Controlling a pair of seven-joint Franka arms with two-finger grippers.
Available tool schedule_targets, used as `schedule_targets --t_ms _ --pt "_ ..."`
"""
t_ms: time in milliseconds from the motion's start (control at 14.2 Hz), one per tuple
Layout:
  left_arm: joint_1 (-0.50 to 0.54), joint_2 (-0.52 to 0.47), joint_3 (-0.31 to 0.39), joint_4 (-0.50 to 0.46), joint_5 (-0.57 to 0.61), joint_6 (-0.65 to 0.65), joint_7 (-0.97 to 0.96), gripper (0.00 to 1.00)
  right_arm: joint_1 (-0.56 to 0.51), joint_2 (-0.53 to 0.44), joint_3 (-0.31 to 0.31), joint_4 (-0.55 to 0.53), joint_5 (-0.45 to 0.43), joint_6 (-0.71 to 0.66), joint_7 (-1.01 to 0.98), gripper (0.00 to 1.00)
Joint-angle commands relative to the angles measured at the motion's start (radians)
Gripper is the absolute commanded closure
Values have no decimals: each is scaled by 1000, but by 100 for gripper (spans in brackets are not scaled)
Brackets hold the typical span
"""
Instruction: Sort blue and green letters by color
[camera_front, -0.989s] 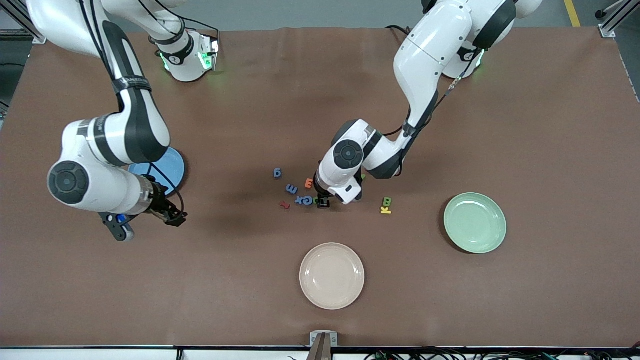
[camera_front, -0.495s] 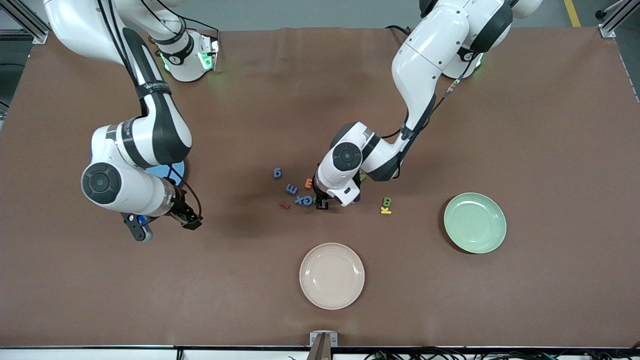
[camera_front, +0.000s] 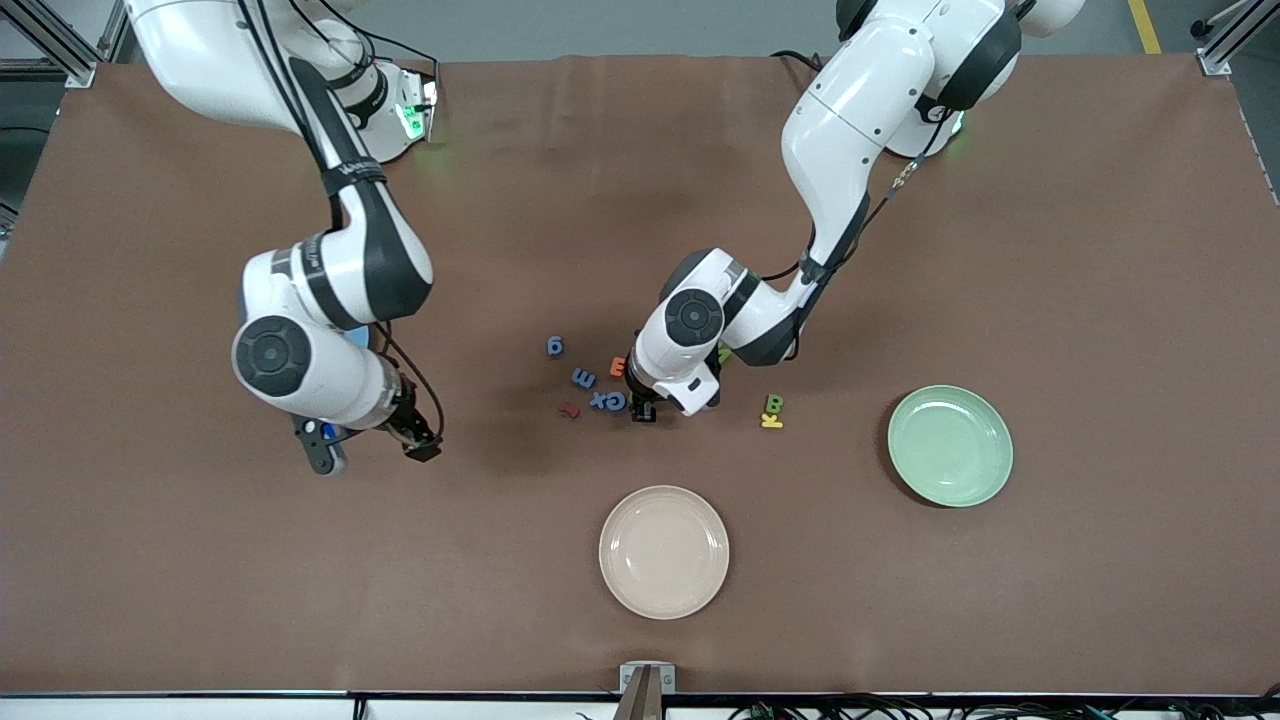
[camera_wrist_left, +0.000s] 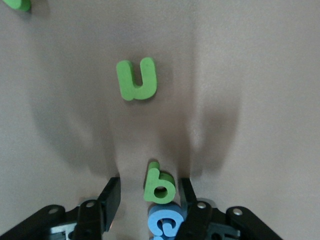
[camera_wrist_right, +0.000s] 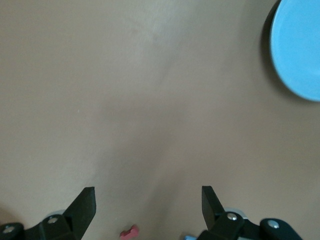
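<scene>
Down at mid-table, between the fingers (camera_wrist_left: 111, 196) of the left gripper (camera_wrist_left: 150, 197), stands a small green letter b (camera_wrist_left: 158, 184), with a blue letter (camera_wrist_left: 165, 224) pressed up just beside it; the jaws sit either side of the green b with a narrow gap on each side, not clamped on it. A green letter u (camera_wrist_left: 137, 79) lies flat on the brown table (camera_front: 1000, 250) near the b, apart from it, and the edge of another green letter (camera_wrist_left: 17, 4) shows at the corner of the left wrist view. From the front camera the left gripper (camera_front: 645, 408) is low over the cluster of letters: a blue X (camera_front: 599, 401) just beside it, a blue letter like an E (camera_front: 584, 378) and a blue g (camera_front: 555, 346) farther from the camera, an orange letter (camera_front: 618, 367) and a dark red one (camera_front: 569, 410) among them. Toward the left arm's end lie a green B (camera_front: 774, 403) touching a yellow K (camera_front: 770, 421), with the green plate (camera_front: 950, 446) well apart from them. Nearest the camera sits a cream plate (camera_front: 664, 551). The right gripper (camera_front: 420, 447) hangs over bare table toward the right arm's end, its fingers (camera_wrist_right: 85, 202) spread wide around nothing, and a light blue plate (camera_wrist_right: 300, 50) shows mostly hidden under that arm.
</scene>
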Motion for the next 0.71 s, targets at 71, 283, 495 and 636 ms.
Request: schedule_targets --t_ms 71,283,495,636 --pt "-14 24 12 31 -11 8 -4 65 48 13 -7 5 6 24 89 1" --pt "-13 21 12 29 -6 6 -2 92 93 32 -8 5 6 65 156 1" --pt "-7 -14 12 28 49 -18 2 100 124 52 -7 5 4 102 202 5" --pt "9 -56 12 24 81 -95 4 100 147 67 -8 5 6 130 242 5"
